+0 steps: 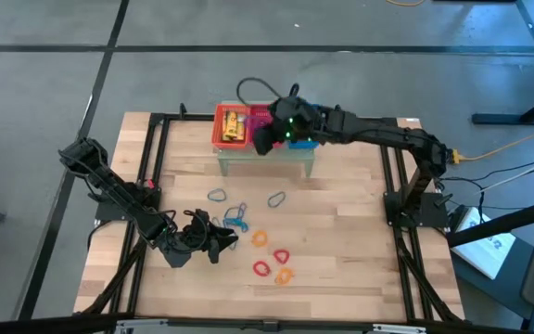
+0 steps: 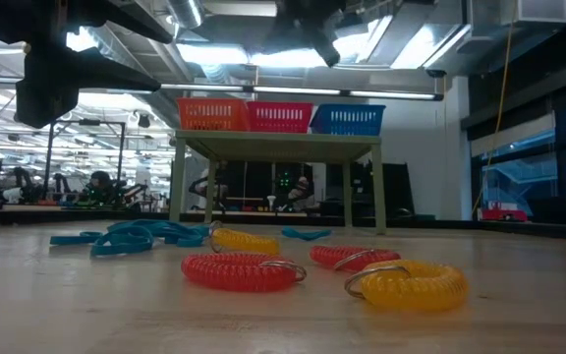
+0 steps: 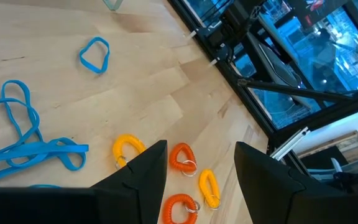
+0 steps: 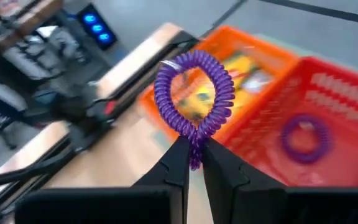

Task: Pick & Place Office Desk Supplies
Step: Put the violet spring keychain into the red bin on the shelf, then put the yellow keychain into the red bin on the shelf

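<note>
A purple coil loop [image 4: 196,93], one of the office desk supplies, is hanging pinched in the right claw [image 4: 194,163], which is hovering over the baskets on the small raised stand. The placing step seems to be in hand: the next move is calling for lining up over the red basket [image 4: 328,118], where another purple coil [image 4: 303,138] is lying, then releasing. The left claw [image 3: 199,171] is waiting, fingers apart and empty, above loose coils on the worktop [image 1: 341,241]. The blue basket is sitting hidden under the right arm in the high view.
</note>
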